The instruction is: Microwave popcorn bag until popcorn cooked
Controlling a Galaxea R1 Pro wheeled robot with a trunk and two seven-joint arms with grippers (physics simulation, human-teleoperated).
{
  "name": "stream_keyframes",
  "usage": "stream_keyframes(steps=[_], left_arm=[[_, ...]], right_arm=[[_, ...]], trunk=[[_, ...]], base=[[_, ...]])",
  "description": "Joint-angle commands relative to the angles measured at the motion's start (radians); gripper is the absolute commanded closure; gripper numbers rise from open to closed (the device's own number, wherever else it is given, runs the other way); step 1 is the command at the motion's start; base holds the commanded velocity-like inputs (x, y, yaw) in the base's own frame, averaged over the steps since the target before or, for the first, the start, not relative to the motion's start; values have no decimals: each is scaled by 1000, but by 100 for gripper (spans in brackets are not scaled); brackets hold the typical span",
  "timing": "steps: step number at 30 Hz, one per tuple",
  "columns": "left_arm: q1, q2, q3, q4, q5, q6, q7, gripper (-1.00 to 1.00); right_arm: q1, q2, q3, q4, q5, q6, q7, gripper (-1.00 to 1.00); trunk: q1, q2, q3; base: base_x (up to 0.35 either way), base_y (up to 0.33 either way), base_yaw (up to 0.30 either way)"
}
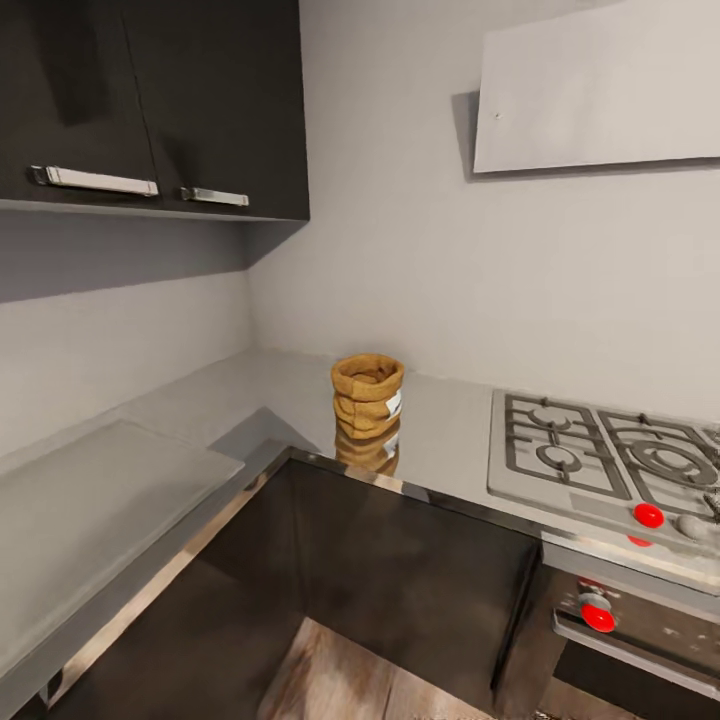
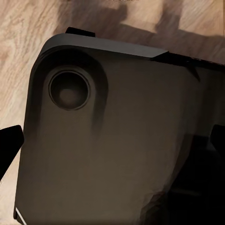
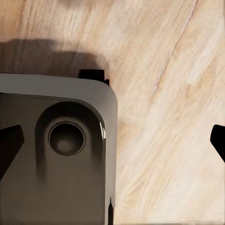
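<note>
The bag (image 1: 367, 396) stands upright on the countertop (image 1: 450, 430), near the inner corner where the slab turns, set a little back from the front edge and mirrored in the glossy surface just below it. Its long axis runs vertical, rolled rim up and mouth open, with a pale label patch on the side toward the hob (image 1: 600, 452). The hob lies well apart to one side; on the other side a flat pale board (image 1: 90, 510) rests on the other leg of the counter. Both arms hang low: the left gripper (image 2: 112, 145) and the right gripper (image 3: 112, 140) each look down at the wood floor (image 3: 164, 93) and the robot's own dark base (image 2: 117, 131), so the bag lies up and forward from either set of fingers, across the cabinet front. In each wrist view dark fingertips (image 3: 9, 145) show at opposite edges of the frame, well apart with nothing between them, so both pairs of fingers are spread and empty. In the head view the bag sits almost dead centre, so neither arm looks clearly nearer, and I judge that either would have to rise above counter height and reach forward, with the base probably closing in first. The inside of the bag is in shadow, so I cannot tell whether kernels lie in it.
</note>
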Motion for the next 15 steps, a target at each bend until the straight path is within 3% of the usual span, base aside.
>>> stream_keyframes(steps=[1, 15], left_arm=[[0, 0, 4, 0, 5, -3, -1, -100], [0, 0, 4, 0, 5, -3, -2, -100]], right_arm=[[-1, -1, -8, 3, 7, -5, 2, -100], [-1, -1, -9, 3, 6, -5, 2, -100]], trunk=[[0, -1, -1], [0, -1, -1]], base=[[0, 1, -238], [0, 0, -239]])
